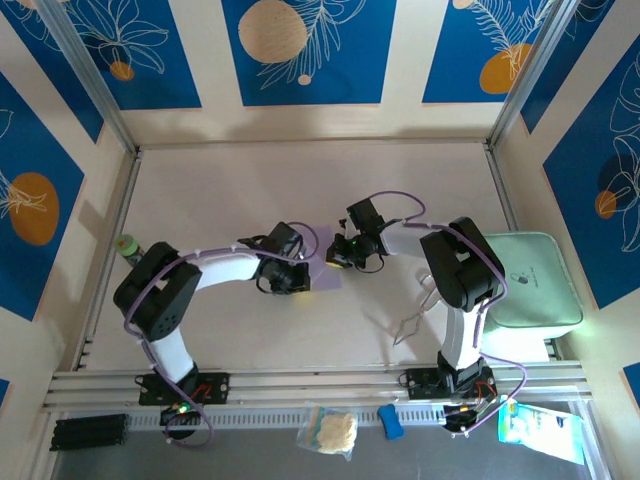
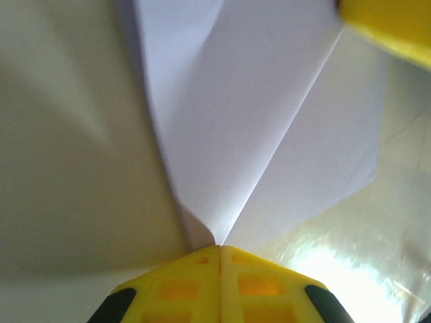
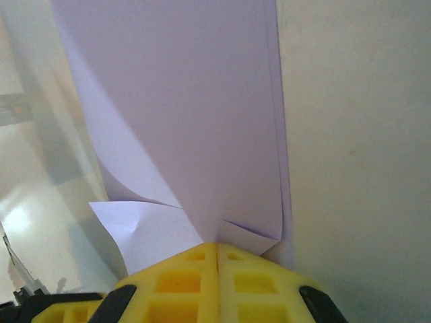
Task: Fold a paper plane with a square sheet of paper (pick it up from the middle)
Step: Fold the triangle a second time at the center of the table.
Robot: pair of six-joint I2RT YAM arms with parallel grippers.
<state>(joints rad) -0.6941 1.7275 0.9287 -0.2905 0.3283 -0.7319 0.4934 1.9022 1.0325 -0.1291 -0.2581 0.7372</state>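
The lavender sheet of paper (image 1: pixel 323 266) sits partly folded at the table's middle, between both grippers. My left gripper (image 1: pixel 303 272) is shut on its near-left edge. In the left wrist view the yellow fingertips (image 2: pixel 219 249) meet where a crease in the paper (image 2: pixel 229 134) fans out, and a yellow finger (image 2: pixel 384 23) of the other gripper shows at top right. My right gripper (image 1: pixel 341 254) is shut on the opposite side. In the right wrist view its pads (image 3: pixel 217 245) pinch stacked layers of the paper (image 3: pixel 195 108), with a curled flap (image 3: pixel 145 229) at the left.
A pale mint-green tray (image 1: pixel 528 282) lies at the right by the right arm. A green-capped bottle (image 1: pixel 128 246) stands at the left wall. Thin metal tongs (image 1: pixel 411 320) lie in front of the right arm. A blue item (image 1: pixel 391 421) and bags sit below the front rail.
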